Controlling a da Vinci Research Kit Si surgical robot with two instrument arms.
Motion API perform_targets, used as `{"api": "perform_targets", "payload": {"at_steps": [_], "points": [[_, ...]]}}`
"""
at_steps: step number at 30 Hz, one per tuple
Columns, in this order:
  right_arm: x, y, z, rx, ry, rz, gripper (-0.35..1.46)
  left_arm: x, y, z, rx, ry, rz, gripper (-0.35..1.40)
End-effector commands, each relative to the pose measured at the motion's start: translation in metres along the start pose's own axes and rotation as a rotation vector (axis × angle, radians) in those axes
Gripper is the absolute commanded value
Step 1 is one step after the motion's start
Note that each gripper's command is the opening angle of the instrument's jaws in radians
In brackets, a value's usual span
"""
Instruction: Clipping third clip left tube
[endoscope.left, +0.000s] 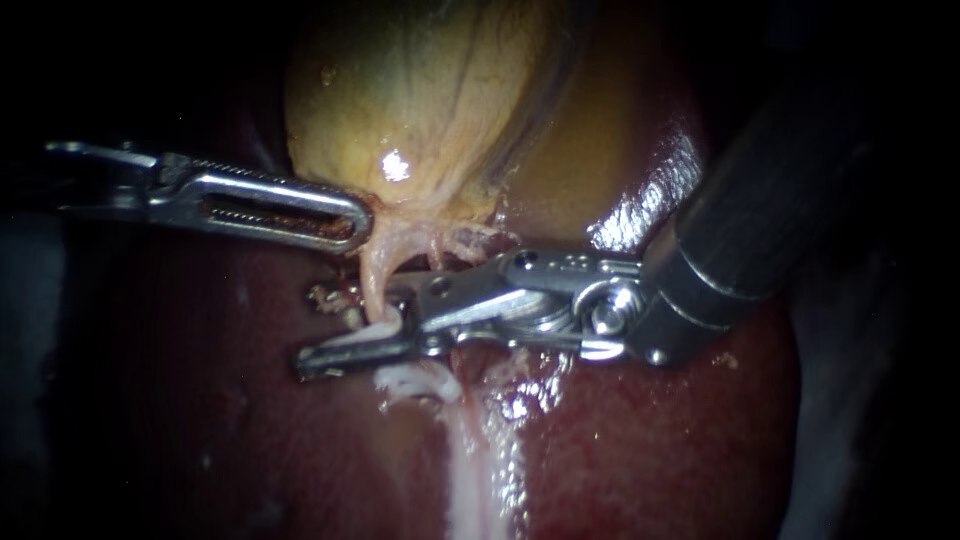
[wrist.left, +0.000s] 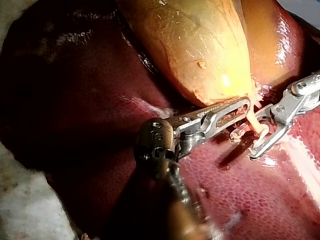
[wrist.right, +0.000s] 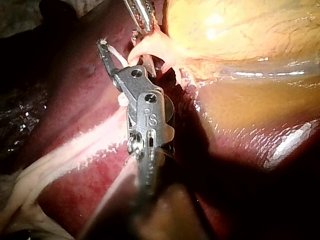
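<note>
Two pale tubes are seen leaving the lower end of the gallbladder (endoscope.left: 420, 100). The left one lies between the two jaws of the end effector of the right instrument (endoscope.left: 347, 330). That end effector is held open: a gap shows between its jaws, and the tube is not yet pinched. Close beside the tube, just under the gallbladder, small metallic glints (endoscope.left: 325, 297) are seen. Whether they are clips, and how many, cannot be told. The gallbladder's pale lower end is gripped by the end effector of the left instrument (endoscope.left: 355, 225), whose slotted jaws are closed on it. Two instruments are counted in all. One dark red liver (endoscope.left: 650, 430) is spread beneath the gallbladder, and one white streak (endoscope.left: 470, 480) runs across it, away from the gallbladder.
</note>
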Motion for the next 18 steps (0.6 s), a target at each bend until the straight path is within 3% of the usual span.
{"api": "perform_targets", "payload": {"at_steps": [1, 9, 12, 14, 18], "points": [[0.0001, 0.0000, 0.0000, -0.002, 0.000, 0.000, 0.30, 0.0000, 0.0000, 0.0000, 0.000, 0.000, 0.000, -0.35], [0.0001, 0.0003, -0.0002, -0.018, 0.008, 0.012, 0.17, 0.0000, 0.0000, 0.0001, 0.000, 0.000, 0.000, -0.35], [0.0000, 0.0003, -0.0005, -0.017, 0.008, 0.024, -0.03, 0.0000, -0.0001, 0.0001, 0.000, 0.000, 0.000, -0.35], [-0.0001, 0.0001, -0.0009, -0.014, 0.011, 0.077, -0.35, 0.0000, -0.0001, 0.0001, 0.000, 0.000, 0.000, -0.35], [-0.0002, 0.0000, -0.0012, -0.011, 0.008, 0.106, -0.35, 0.0000, -0.0001, 0.0001, 0.000, 0.000, 0.000, -0.35]]}}
